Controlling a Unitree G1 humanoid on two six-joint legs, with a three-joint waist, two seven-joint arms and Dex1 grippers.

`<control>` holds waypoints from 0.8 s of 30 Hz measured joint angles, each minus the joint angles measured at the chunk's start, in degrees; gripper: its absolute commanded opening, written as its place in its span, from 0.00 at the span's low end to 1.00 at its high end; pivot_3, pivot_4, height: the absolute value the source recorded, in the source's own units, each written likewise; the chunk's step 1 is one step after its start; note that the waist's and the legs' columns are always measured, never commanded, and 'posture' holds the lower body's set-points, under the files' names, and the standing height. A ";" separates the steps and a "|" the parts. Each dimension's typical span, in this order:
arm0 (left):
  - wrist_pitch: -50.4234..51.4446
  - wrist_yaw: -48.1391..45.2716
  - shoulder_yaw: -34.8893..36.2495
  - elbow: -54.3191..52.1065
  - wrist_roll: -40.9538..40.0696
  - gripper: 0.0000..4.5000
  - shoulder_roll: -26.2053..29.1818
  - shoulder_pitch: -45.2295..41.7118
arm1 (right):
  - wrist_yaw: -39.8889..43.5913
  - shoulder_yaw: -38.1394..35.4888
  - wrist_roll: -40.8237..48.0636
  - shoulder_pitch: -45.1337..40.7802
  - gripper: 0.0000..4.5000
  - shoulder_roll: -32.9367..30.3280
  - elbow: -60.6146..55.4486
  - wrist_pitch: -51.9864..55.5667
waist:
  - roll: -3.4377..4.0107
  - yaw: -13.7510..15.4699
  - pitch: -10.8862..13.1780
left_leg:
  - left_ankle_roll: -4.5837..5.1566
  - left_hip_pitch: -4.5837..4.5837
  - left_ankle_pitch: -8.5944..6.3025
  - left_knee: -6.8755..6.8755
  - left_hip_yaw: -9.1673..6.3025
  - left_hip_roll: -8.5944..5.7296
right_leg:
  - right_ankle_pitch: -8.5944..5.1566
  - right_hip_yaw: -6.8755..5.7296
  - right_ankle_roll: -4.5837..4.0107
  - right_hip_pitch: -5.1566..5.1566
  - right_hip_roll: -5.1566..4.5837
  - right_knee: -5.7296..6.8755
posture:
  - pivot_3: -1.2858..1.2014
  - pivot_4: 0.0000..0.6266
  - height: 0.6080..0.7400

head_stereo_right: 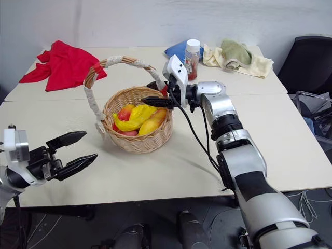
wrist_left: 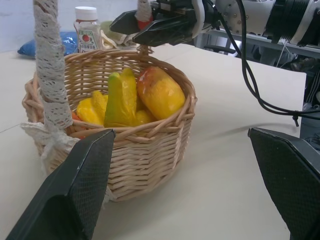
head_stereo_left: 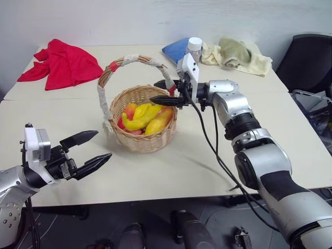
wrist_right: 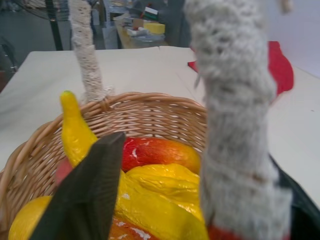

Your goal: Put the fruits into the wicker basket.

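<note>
While the banana (head_stereo_left: 140, 118) and the mango (head_stereo_left: 160, 120) lie inside the wicker basket (head_stereo_left: 143, 139), the right gripper (head_stereo_left: 167, 92) is closing around the basket's handle; the left gripper (head_stereo_left: 89, 150) waits wide open, holding nothing.

Both arms in frame, fingers parted.
Left gripper (head_stereo_left: 88, 150) sits lower left, jaws spread wide, pointing right. Right gripper (head_stereo_left: 166, 92) reaches from lower right to upper centre, pointing left, partly open.
</note>
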 measured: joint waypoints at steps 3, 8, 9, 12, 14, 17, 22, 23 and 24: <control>0.00 0.28 -0.02 -0.85 -0.01 0.99 0.00 0.04 | 2.64 -0.74 0.02 1.29 0.25 -1.42 -1.56 -0.64 | 0.00 0.05 0.00 | -0.02 0.00 -0.01 -0.05 -0.04 0.01 | 0.00 -0.03 0.00 0.00 0.01 -0.02 | 0.52 0.24 1.00; -0.05 -0.06 -1.03 -0.33 0.17 0.99 0.07 -1.47 | 6.60 -3.00 2.69 11.27 0.01 -7.35 -15.54 2.55 | 0.01 1.24 0.01 | -0.06 -0.01 -0.04 -0.06 -0.08 0.03 | 0.00 -0.08 0.00 0.00 0.05 -0.06 | 0.52 0.24 1.00; -0.08 -0.35 -1.73 0.04 0.25 0.99 0.10 -2.62 | 6.53 -3.30 3.57 13.68 0.01 -8.54 -19.83 4.43 | 0.01 1.30 0.01 | -0.05 0.00 -0.03 -0.05 -0.08 0.03 | 0.00 -0.07 0.00 0.00 0.05 -0.04 | 0.52 0.24 1.00; -0.43 -1.25 -4.46 2.54 0.89 0.99 0.16 -6.30 | 3.79 -5.59 7.29 21.58 0.01 -11.75 -34.13 11.51 | 0.05 1.61 0.03 | -0.04 -0.02 -0.02 -0.02 -0.09 0.02 | 0.00 -0.07 0.01 0.00 0.07 -0.01 | 0.52 0.24 1.00; -0.61 -2.31 -6.95 4.73 1.43 0.99 0.17 -9.09 | -0.42 -9.10 10.72 26.24 0.01 -14.22 -43.47 17.16 | 0.08 1.76 0.05 | -0.03 -0.03 -0.02 0.01 -0.07 0.00 | 0.00 -0.06 0.01 -0.01 0.07 0.00 | 0.52 0.24 1.00; -0.74 -4.02 -10.61 7.60 2.28 0.99 0.14 -13.57 | -6.92 -15.44 14.27 31.90 0.01 -18.61 -54.84 23.39 | 0.08 1.93 0.05 | -0.03 -0.03 -0.02 0.00 -0.06 -0.01 | -0.01 -0.04 0.03 -0.01 0.08 -0.04 | 0.52 0.24 1.00; -1.22 -7.15 -15.81 13.35 3.95 0.99 -0.61 -20.78 | -16.73 -28.62 17.50 42.05 0.01 -25.97 -65.01 28.59 | 0.08 2.57 0.05 | -0.02 0.01 -0.03 0.00 0.09 -0.05 | -0.03 0.12 0.14 0.01 0.15 -0.10 | 0.52 0.24 1.00; -1.28 -7.82 -17.01 14.50 4.32 0.99 -1.05 -21.96 | -17.86 -30.34 17.47 43.71 0.01 -26.91 -65.25 28.41 | 0.08 2.52 0.05 | -0.01 0.01 -0.03 0.00 0.10 -0.05 | -0.01 0.13 0.18 0.01 0.17 -0.10 | 0.52 0.24 1.00; -1.28 -8.26 -17.64 15.29 4.64 0.99 -1.23 -22.61 | -18.64 -31.15 17.35 44.65 0.01 -27.28 -65.26 28.11 | 0.08 2.44 0.05 | -0.01 0.04 -0.02 0.01 0.15 -0.05 | 0.00 0.18 0.21 0.01 0.19 -0.09 | 0.52 0.24 1.00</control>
